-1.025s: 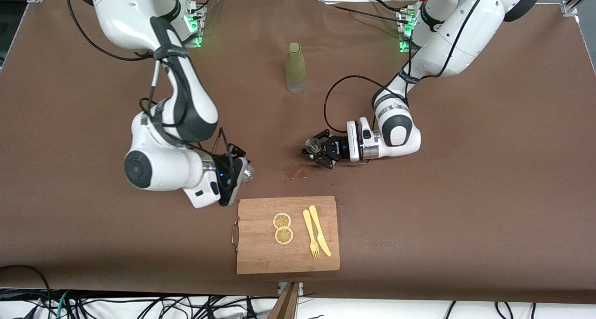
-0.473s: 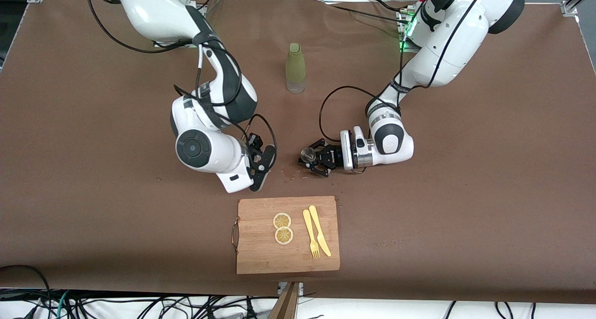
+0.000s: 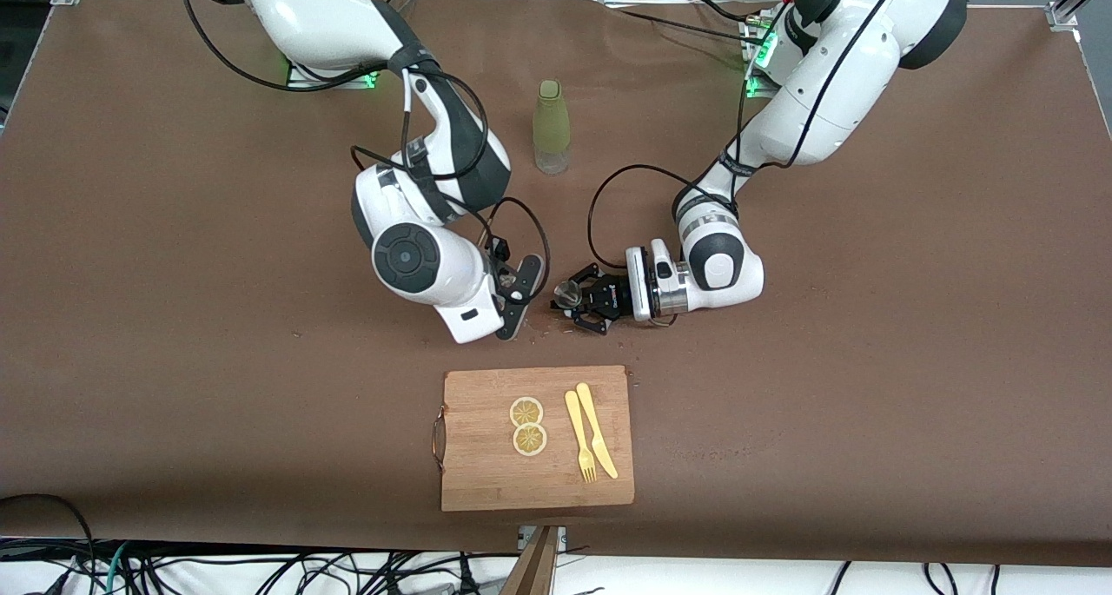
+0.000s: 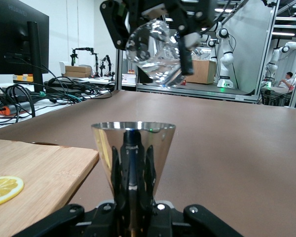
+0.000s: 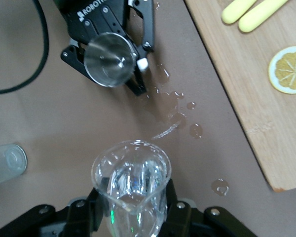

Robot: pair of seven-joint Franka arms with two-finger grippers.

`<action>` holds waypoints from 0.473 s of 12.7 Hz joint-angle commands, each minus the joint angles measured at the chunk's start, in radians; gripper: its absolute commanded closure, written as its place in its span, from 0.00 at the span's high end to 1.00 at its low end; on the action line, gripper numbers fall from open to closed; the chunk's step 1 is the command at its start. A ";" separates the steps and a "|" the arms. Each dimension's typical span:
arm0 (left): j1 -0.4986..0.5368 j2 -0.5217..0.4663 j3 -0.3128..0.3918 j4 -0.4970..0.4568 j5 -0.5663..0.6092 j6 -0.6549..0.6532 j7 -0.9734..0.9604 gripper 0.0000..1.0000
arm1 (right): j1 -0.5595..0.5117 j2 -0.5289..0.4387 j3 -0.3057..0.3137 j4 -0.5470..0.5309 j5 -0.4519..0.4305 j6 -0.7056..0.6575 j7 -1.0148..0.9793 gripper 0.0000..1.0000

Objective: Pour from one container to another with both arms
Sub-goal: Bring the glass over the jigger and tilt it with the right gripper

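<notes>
- Since a second ago the right arm has moved a short way over the middle of the table, bringing its gripper [image 3: 519, 293] closer to the left gripper [image 3: 580, 302]; the left arm has crept a little toward it as well.
- The cup [image 5: 131, 182] is clamped in the right gripper's fingers, tilted, with clear liquid visible inside; the left wrist view shows it [image 4: 155, 47] hanging above the jigger's mouth.
- In the front view the cup cannot be made out past the right wrist.
- The jigger [image 4: 133, 153] stands upright in the left gripper, whose fingers are clenched round its waist, the open cone facing up; it shows from above in the right wrist view [image 5: 110, 60] and as a small shiny thing [image 3: 567, 293] in the front view.
- Both grippers hang low over the brown table [image 3: 869, 317], above a patch of spilled drops [image 5: 180, 116].
- A wooden board [image 3: 486, 482] lies nearer the front camera than the grippers, carrying two lemon slices [image 3: 527, 426] and a yellow fork [image 3: 579, 447] and knife [image 3: 598, 443] side by side.
- A green bottle [image 3: 551, 126] stands upright farther from the camera, between the two arms.
</notes>
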 commanded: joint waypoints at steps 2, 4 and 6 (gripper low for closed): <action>-0.035 0.047 0.010 0.082 -0.045 0.050 -0.001 0.00 | 0.047 -0.003 -0.015 -0.008 -0.035 0.004 0.042 0.27; -0.042 0.047 0.005 0.082 -0.060 0.064 -0.001 0.00 | 0.065 0.002 -0.028 -0.008 -0.035 0.006 0.042 0.27; -0.048 0.050 0.005 0.082 -0.075 0.066 0.001 0.00 | 0.073 0.008 -0.031 -0.008 -0.035 0.006 0.043 0.27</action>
